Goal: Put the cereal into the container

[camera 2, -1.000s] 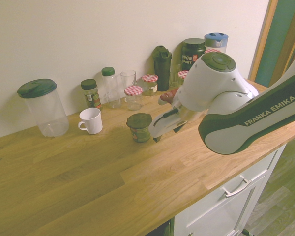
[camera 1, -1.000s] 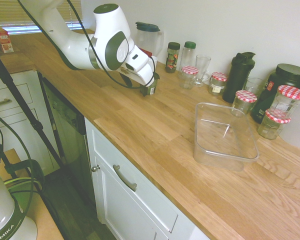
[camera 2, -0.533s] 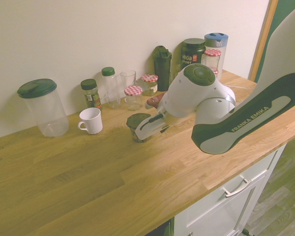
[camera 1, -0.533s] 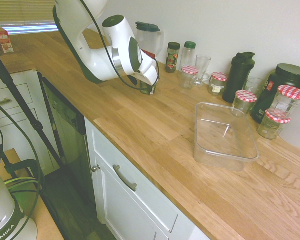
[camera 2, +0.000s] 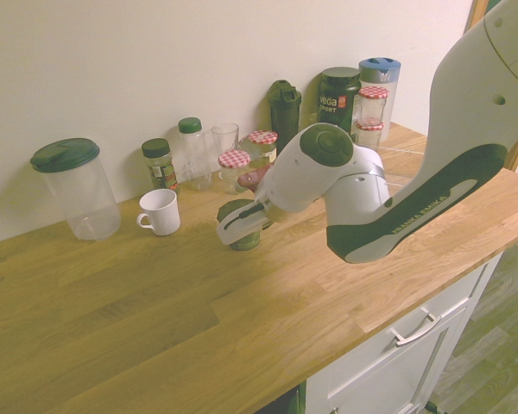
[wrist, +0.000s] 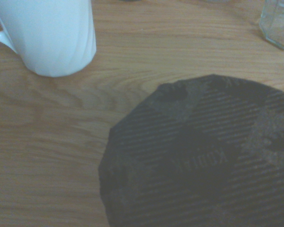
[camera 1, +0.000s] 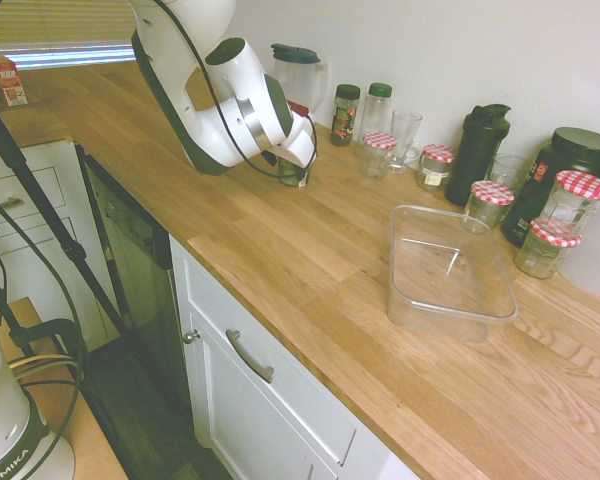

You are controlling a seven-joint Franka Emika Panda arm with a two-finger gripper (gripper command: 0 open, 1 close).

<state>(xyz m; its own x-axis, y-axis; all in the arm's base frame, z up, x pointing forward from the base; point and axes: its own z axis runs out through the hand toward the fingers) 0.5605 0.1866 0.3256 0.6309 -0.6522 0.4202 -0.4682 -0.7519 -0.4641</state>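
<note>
Well, the cereal cup (camera 2: 247,241) stood upright on the wooden surface (camera 1: 250,230), set in from both the wall-side edge and the front edge above the cabinets. Its dark, round lid had "KODIAK" printed on it. The hand (camera 2: 233,231) was low over the cup, its fingers spread; whether they touched the cup's sides could not be told.

Near the cup, on the wall side, were the white mug (camera 2: 161,213) and an empty jar with a red-checked lid (camera 2: 234,172). Closer to the wall-side edge stood a small seasoning jar (camera 2: 160,166), a clear bottle with a green cap (camera 2: 194,155) and a glass mug (camera 1: 404,132). The green-lidded pitcher (camera 2: 85,198) was beyond the white mug, also toward that edge.

Well apart from the cup, farther along the surface, sat the clear container (camera 1: 404,310), with nothing inside it, between the wall-side and front edges. Between it and the wall-side edge were a dark shaker bottle (camera 1: 474,155), more checked-lid jars (camera 1: 543,250), two of them stacked, and a big black tub (camera 1: 560,175). Toward the window end, past the arm, was a small red-and-white carton (camera 1: 8,82).
</note>
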